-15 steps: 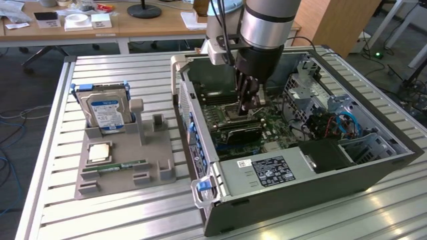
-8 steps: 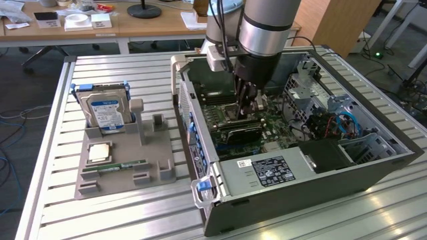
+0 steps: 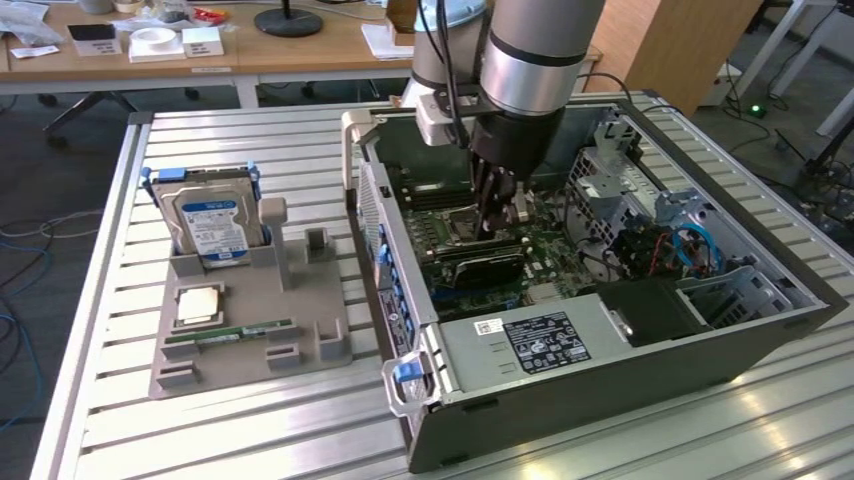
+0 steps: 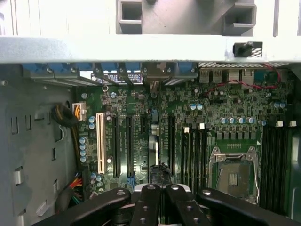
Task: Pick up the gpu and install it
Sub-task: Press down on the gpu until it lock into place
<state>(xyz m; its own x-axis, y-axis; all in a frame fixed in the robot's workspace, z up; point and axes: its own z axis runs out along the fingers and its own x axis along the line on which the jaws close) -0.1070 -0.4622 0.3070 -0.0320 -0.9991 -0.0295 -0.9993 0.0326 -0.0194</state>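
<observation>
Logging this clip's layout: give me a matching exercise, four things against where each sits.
Things:
1. gpu
2. hard drive
3. memory stick
4. fingers

Places:
A. lying flat on the grey holder
B. standing upright in the holder
C. inside the computer case, on the motherboard
D. inside the case, above the motherboard slots

Pairs: 1-C, 2-B, 3-A, 4-D

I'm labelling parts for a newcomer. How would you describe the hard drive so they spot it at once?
Start at the open computer case on the slatted table; on the exterior view's left of it sits a grey parts holder. The hard drive stands upright at the holder's far end. Unlike the flat processor and green memory stick nearer the camera, it is silver with a blue-white label.
</observation>
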